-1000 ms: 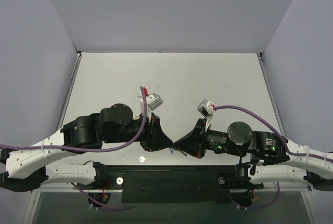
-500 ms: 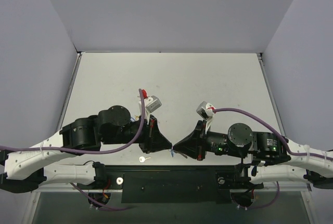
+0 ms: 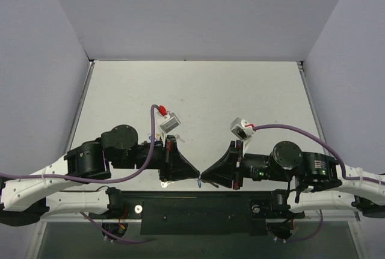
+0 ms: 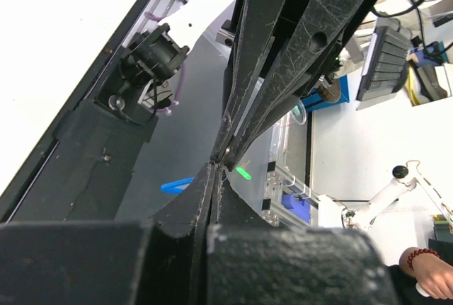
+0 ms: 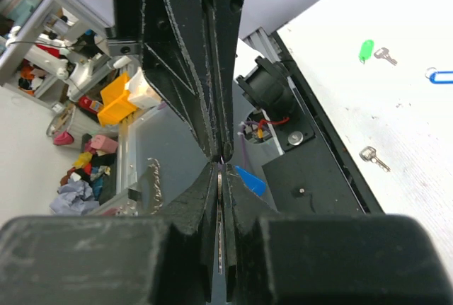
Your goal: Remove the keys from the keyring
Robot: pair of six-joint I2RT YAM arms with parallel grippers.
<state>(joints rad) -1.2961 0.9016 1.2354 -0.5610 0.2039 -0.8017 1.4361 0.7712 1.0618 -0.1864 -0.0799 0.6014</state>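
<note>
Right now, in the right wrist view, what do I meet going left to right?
In order: yellow bin → right gripper → keyring, its blue tag just right of the fingertips → green tag → blue-rimmed tag at the right edge.

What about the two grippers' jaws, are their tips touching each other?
Cannot tell. In the left wrist view the left gripper and right gripper sit tip to tip, but that spot is too small to show contact or gap.

pale lilac walls [image 3: 198, 12] enclose a white table [image 3: 198, 85].
</note>
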